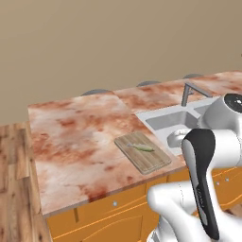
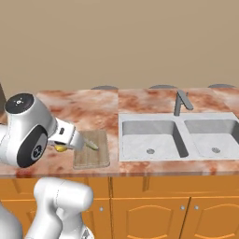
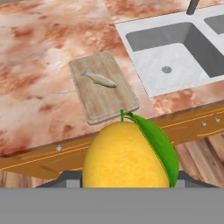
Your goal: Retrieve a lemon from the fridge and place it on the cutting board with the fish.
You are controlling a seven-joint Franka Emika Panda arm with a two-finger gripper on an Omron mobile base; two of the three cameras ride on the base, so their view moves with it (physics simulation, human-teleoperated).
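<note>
Yellow lemon (image 3: 124, 155), striped light-brown cutting board (image 3: 105, 98), greenish-grey fish (image 3: 99, 79).

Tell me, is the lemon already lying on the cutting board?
No, the lemon is held in the gripper, short of the cutting board.

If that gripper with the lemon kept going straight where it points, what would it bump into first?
Probably the cutting board, near its front edge, short of the fish. The gripper holds the lemon, aimed down at it; depth is uncertain.

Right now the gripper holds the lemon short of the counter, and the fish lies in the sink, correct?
Not quite. The gripper does hold the lemon short of the counter, but the fish lies on the cutting board, beside the sink, as the hand view shows.
</note>
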